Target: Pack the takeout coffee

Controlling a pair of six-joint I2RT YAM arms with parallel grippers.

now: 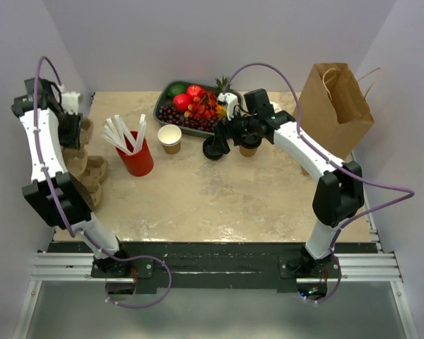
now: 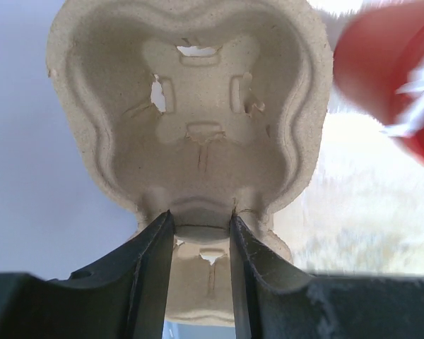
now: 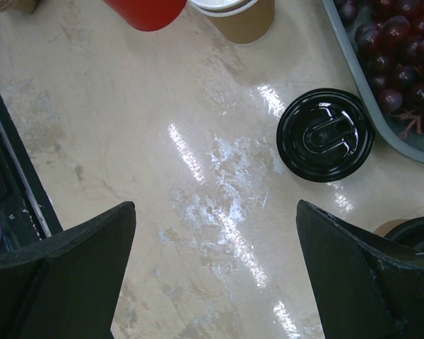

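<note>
The takeout coffee (image 1: 250,147), a small brown paper cup with a black lid, stands in front of the fruit tray, partly under my right arm. Only its edge (image 3: 414,232) shows at the lower right of the right wrist view. My right gripper (image 1: 223,136) (image 3: 215,208) hangs wide open over bare table just left of that cup, holding nothing. A loose black lid (image 1: 213,149) (image 3: 326,134) lies flat beside it. My left gripper (image 1: 76,143) (image 2: 201,219) is at the table's left edge, shut on the narrow middle of a pulp cup carrier (image 1: 90,171) (image 2: 198,106).
A brown paper bag (image 1: 336,99) stands open at the back right. A red cup with white straws (image 1: 136,157) (image 3: 145,10) and a lidless brown cup (image 1: 170,138) (image 3: 239,18) stand left of centre. The grey tray (image 1: 160,111) (image 3: 355,79) of fruit sits at the back.
</note>
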